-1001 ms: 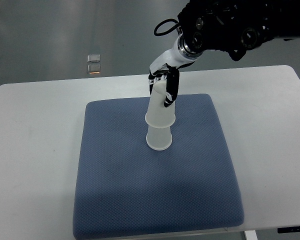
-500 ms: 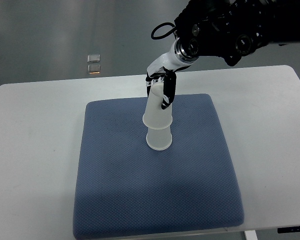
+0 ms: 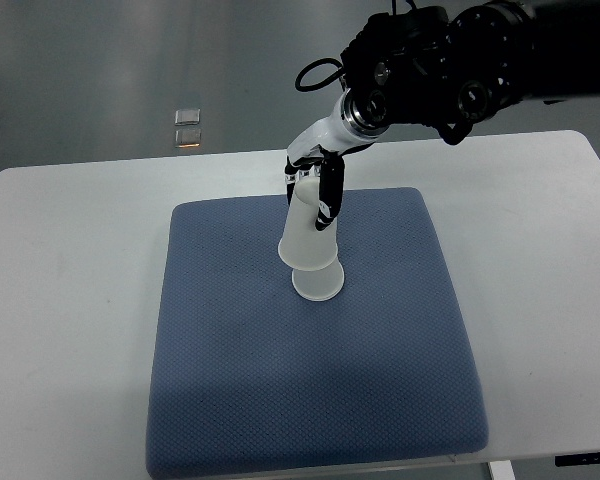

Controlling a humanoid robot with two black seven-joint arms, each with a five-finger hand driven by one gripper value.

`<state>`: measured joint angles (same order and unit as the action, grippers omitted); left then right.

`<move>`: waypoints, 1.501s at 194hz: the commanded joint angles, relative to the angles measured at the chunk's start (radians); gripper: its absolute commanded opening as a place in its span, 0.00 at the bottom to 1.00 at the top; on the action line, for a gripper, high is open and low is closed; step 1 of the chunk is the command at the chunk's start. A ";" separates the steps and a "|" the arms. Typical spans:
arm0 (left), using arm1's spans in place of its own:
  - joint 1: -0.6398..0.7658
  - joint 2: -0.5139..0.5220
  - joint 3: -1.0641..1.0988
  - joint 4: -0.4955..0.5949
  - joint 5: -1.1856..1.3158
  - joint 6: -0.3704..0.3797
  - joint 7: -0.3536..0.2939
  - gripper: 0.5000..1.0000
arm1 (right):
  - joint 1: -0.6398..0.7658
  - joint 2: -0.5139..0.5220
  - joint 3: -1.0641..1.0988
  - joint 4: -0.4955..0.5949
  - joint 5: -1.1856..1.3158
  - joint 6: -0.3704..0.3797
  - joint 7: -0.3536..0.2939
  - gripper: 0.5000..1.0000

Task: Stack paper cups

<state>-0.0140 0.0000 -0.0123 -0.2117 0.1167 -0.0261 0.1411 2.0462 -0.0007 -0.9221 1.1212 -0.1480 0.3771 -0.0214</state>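
— Holding what, exactly?

— The right hand has its fingers curled round the upper cup, inverted over the lower cup on the blue mat, toward the mat's far edge on the surface.

— It looks tilted.

— It does. Probably the upper cup wants straightening, then pressing squarely down before the hand lets go.

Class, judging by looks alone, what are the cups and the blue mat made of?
Cups: likely paper, matte white, thin rolled rims. Mat: seemingly woven fabric over padding, with a fine dotted texture and soft rounded edges. Neither can be confirmed by sight.
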 commanded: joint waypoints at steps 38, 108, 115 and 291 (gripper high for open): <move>0.000 0.000 -0.002 0.000 0.000 0.000 0.000 1.00 | -0.023 0.001 -0.007 -0.001 0.001 -0.021 0.000 0.51; 0.000 0.000 -0.002 0.000 0.000 0.000 0.000 1.00 | -0.050 0.001 -0.011 -0.006 -0.001 -0.026 0.001 0.70; 0.000 0.000 -0.002 0.002 0.000 0.000 0.000 1.00 | -0.052 0.001 -0.011 -0.006 -0.001 -0.029 0.001 0.72; 0.000 0.000 0.002 0.000 0.000 0.000 0.000 1.00 | -0.225 -0.421 0.382 -0.109 0.194 -0.037 0.014 0.81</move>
<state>-0.0137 0.0000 -0.0122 -0.2115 0.1166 -0.0261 0.1411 1.9026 -0.3442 -0.6650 1.0386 -0.0290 0.3463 -0.0090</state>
